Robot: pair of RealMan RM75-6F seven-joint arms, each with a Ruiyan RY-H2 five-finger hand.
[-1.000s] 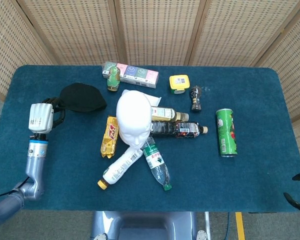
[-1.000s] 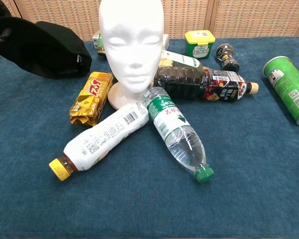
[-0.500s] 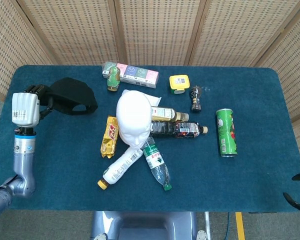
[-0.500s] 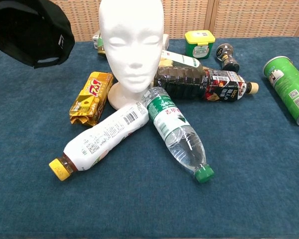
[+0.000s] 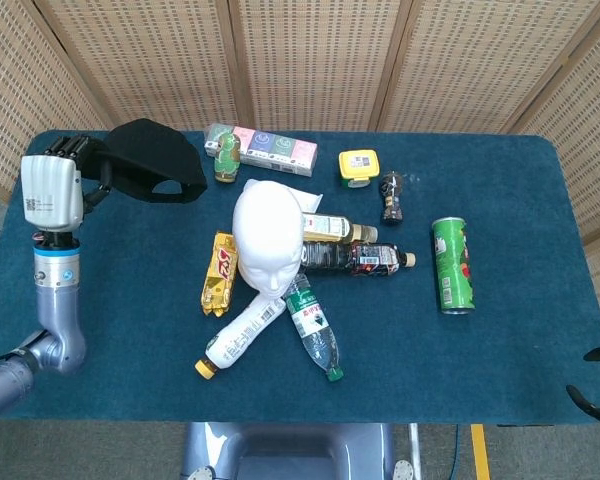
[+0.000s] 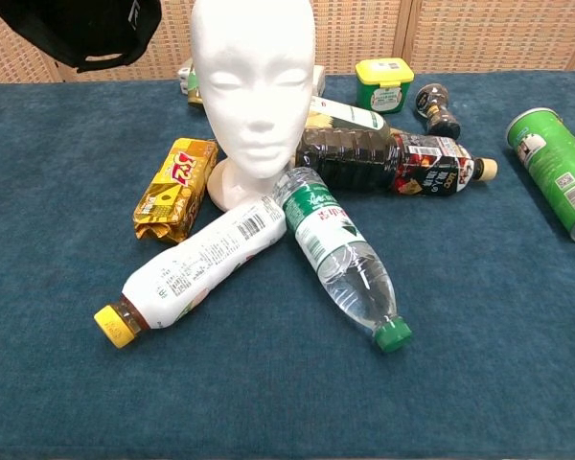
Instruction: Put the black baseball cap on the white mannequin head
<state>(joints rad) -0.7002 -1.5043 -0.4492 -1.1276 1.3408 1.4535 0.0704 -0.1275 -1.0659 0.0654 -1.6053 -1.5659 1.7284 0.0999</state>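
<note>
Two cameras record one moment. In the head view the left hand [image 5: 52, 190] is raised at the left edge of the blue tabletop [image 5: 520, 330], its fingers closed on the rim of the black baseball cap [image 5: 155, 172]; the cap is held clear of the cloth, up and to the left of the white mannequin head [image 5: 268, 238]. In the chest view the cap [image 6: 86, 31] shows at the upper left corner, partly cut off by the frame, at about the level of the mannequin head's [image 6: 252, 81] crown and apart from it. The mannequin head stands upright near mid-table and is bare. Around its base lie a yellow snack packet [image 6: 176, 189] on one side, a dark drink bottle [image 6: 393, 161] on the other, and in front a white bottle with a yellow cap [image 6: 194, 268] and a clear water bottle with a green cap [image 6: 340, 256], the two spreading apart toward the near edge. A green tube can [image 5: 451, 264] lies on its side well to the right. Behind the head are a row of small cartons [image 5: 262, 148] and a yellow-lidded jar [image 5: 358, 166]. Only dark fingertips of the right hand [image 5: 598, 385] appear at the lower right corner of the head view; they are spread apart.
</note>
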